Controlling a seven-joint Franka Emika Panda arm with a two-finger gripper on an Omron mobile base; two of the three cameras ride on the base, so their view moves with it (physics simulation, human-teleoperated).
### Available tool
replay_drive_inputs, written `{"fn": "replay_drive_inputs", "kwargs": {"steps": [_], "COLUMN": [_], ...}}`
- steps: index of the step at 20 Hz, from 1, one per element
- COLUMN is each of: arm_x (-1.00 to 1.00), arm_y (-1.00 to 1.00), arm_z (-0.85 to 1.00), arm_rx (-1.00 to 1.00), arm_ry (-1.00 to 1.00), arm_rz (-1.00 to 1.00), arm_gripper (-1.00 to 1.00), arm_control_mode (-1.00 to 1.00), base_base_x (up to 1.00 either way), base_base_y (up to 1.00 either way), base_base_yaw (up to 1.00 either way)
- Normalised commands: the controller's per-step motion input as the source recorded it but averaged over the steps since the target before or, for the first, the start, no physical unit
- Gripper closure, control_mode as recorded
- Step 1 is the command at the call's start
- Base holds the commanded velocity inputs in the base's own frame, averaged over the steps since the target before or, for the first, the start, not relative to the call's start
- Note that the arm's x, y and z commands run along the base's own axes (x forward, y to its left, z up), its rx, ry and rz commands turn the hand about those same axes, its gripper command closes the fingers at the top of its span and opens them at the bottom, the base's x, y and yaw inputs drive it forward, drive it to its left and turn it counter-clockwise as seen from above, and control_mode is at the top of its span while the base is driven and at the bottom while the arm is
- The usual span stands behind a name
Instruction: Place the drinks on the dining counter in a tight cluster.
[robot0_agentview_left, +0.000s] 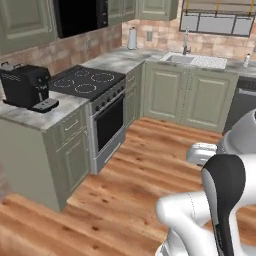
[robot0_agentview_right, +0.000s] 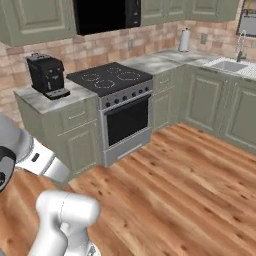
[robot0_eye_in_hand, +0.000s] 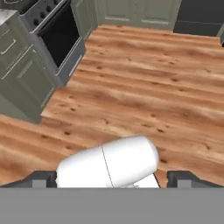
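Holding the fingers (robot0_eye_in_hand: 41, 179) spread as wide as they go, gripping nothing, with bare air between the tips. Judging this as a ready-to-grasp setting, since no bottle is within reach.

Aiming the gripper (robot0_eye_in_hand: 113, 180) forward and down at the wooden floor (robot0_eye_in_hand: 144, 87) in front of the stove (robot0_eye_in_hand: 52, 26), well apart from its oven door. Touching nothing.

Keeping the arm (robot0_agentview_left: 225, 200) folded close over the base, probably to stay compact for driving, not reaching.

Facing the stove from across the open floor. Noting the coffee machine (robot0_agentview_left: 27, 87) on the worktop just left of the stove, and the sink (robot0_agentview_left: 192, 60) well to the right of the stove, round the corner of the cabinets.

Looking for the drinks and the dining counter: cannot tell where they stand from here; neither lying anywhere near the stove.

Judging the task as at its very start: no bottle picked, none clustered. Expecting the next step to call for turning or driving the base away from the stove to find the dining counter, then approaching a first bottle with the fingers set wide.

Watching for risk: swinging the folded arm near the cabinets beside the stove when turning.
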Motion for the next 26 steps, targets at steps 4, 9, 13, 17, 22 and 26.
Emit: {"fn": "replay_drive_inputs", "kwargs": {"steps": [4,9,13,17,22,26], "arm_x": [0.0,0.0,0.0,0.0,0.0,0.0], "arm_y": [0.0,0.0,0.0,0.0,0.0,0.0], "arm_z": [0.0,0.0,0.0,0.0,0.0,0.0], "arm_rx": [0.0,0.0,0.0,0.0,0.0,0.0], "arm_ry": [0.0,0.0,0.0,0.0,0.0,0.0], "arm_rz": [0.0,0.0,0.0,0.0,0.0,0.0], "arm_gripper": [-1.0,-1.0,-1.0,-1.0,-1.0,-1.0], "arm_control_mode": [1.0,1.0,1.0,1.0,1.0,1.0], "base_base_x": [0.9,1.0,1.0,1.0,1.0,1.0], "base_base_y": [0.0,-0.27,-0.52,-0.48,-0.33,-0.29], "base_base_yaw": [-0.42,0.0,0.0,-0.1,-0.22,-0.27]}}
